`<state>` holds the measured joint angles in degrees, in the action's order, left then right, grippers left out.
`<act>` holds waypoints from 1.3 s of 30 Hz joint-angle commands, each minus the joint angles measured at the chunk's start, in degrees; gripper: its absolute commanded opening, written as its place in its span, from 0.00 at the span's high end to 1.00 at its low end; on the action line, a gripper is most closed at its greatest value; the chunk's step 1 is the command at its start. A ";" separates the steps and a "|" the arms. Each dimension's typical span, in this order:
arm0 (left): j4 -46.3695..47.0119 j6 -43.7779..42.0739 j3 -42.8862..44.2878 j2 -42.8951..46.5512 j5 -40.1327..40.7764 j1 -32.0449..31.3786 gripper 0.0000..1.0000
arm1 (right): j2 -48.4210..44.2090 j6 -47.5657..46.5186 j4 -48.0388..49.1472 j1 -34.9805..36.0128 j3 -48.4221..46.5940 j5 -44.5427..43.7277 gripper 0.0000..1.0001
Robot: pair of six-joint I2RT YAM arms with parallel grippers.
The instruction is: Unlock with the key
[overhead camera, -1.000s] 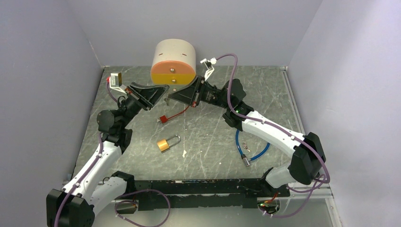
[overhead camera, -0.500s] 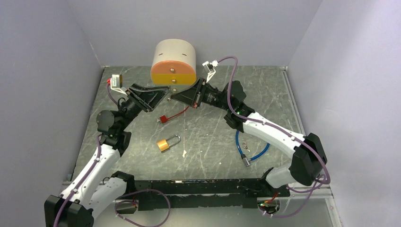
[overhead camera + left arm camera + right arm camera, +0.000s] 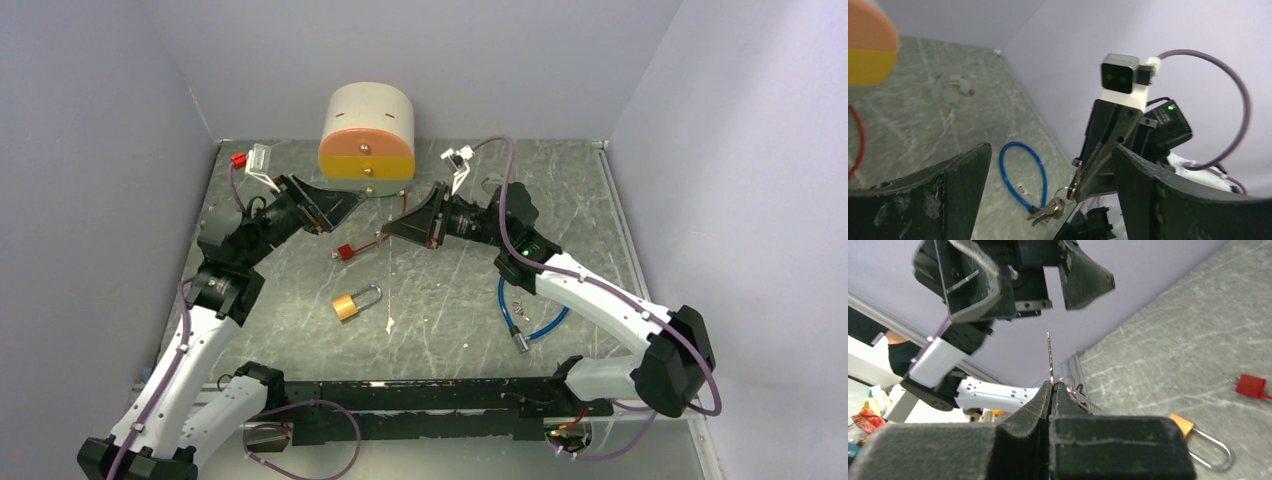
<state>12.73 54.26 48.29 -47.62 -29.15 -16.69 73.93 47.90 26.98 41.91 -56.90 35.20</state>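
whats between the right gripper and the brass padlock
Only bare table in the top view between the right gripper, holding the key, and the brass padlock. The small red lock lies just beside that line.

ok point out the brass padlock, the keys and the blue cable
brass padlock (image 3: 346, 307): top view, on its brass body
keys (image 3: 1048, 209): left wrist view, on the hanging bunch
blue cable (image 3: 502, 298): top view, on its left curve

A robotics lab cell: plain lilac walls box in a marbled table bearing a mounting rail.
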 commanded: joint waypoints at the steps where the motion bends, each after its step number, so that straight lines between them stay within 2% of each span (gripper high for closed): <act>1: -25.29 -11.71 7.12 -0.38 6.54 -0.10 0.06 | -4.68 -5.20 -6.14 -1.38 3.12 1.12 1.00; 3: -36.57 -13.88 9.78 -2.48 13.44 -0.06 0.06 | -6.84 -7.34 -10.93 -2.28 4.94 -0.80 1.00; 5: -46.30 -16.22 12.80 -6.82 16.59 -0.10 0.06 | -9.12 -9.20 -16.15 -3.55 6.71 -3.34 1.00; 9: -55.76 -20.68 14.15 -18.36 13.56 -0.07 0.10 | -12.93 -11.18 -22.70 -5.32 9.44 -7.40 1.00; 11: -54.99 -22.24 12.88 -23.29 11.90 -0.08 0.10 | -13.87 -11.33 -24.40 -5.91 10.41 -8.62 1.00; 17: -48.65 -24.15 9.41 -30.88 12.62 -0.33 0.07 | -15.79 -11.25 -26.58 -6.71 12.61 -10.83 1.00; 26: -46.36 -25.65 4.90 -39.93 19.87 -5.84 0.08 | -16.45 -11.31 -28.30 -7.71 13.75 -12.71 1.00; 33: -43.86 -27.86 0.34 -39.69 19.24 -6.81 0.06 | -15.56 -10.31 -27.16 -7.88 13.31 -11.17 1.00; 39: -43.99 -23.84 -1.97 -38.94 19.76 -11.58 0.06 | -14.17 -9.57 -26.05 -7.95 12.60 -11.41 1.00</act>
<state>-31.94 28.23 48.38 -87.39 -9.58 -25.04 59.18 37.69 -2.04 34.30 -43.31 24.05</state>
